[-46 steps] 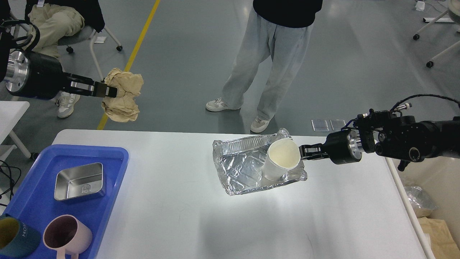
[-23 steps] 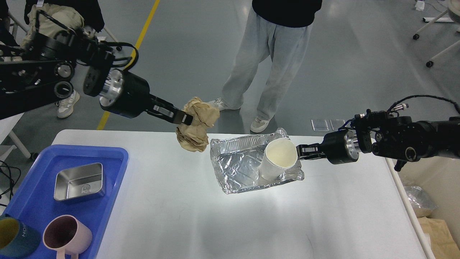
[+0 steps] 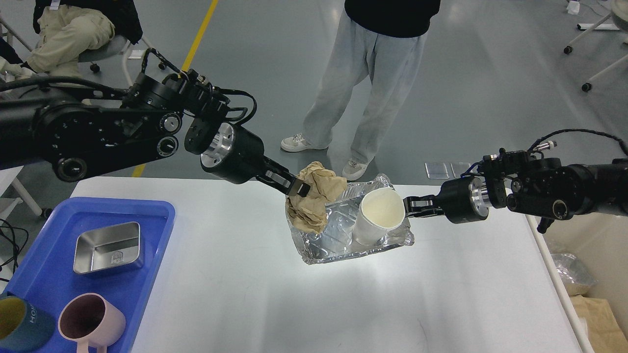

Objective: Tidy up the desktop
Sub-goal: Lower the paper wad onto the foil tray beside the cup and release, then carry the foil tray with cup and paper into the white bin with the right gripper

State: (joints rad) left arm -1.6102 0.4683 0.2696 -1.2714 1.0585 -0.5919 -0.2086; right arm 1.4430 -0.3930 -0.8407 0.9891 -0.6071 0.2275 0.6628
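Note:
The white desktop (image 3: 274, 304) fills the lower part of the head view. A crumpled foil tray (image 3: 338, 235) is held up above it at the middle back, with a white paper cup (image 3: 379, 216) standing in its right end. My left gripper (image 3: 298, 189) is shut on a crumpled brown paper wad (image 3: 314, 196) and holds it over the tray's left end. My right gripper (image 3: 411, 206) is at the tray's right edge beside the cup, fingers close together on the foil rim or cup; the grip itself is hidden.
A blue plastic tray (image 3: 152, 264) at the left front holds a steel box (image 3: 108, 247), a pink mug (image 3: 91, 322) and a teal cup (image 3: 22, 323). A person (image 3: 365, 78) stands behind the desktop. A seated person (image 3: 68, 24) is at the far left.
My left arm has swung right and down from beyond the table's back left, bringing the paper wad over the foil tray. The tray and cup have shifted slightly left with the right gripper.

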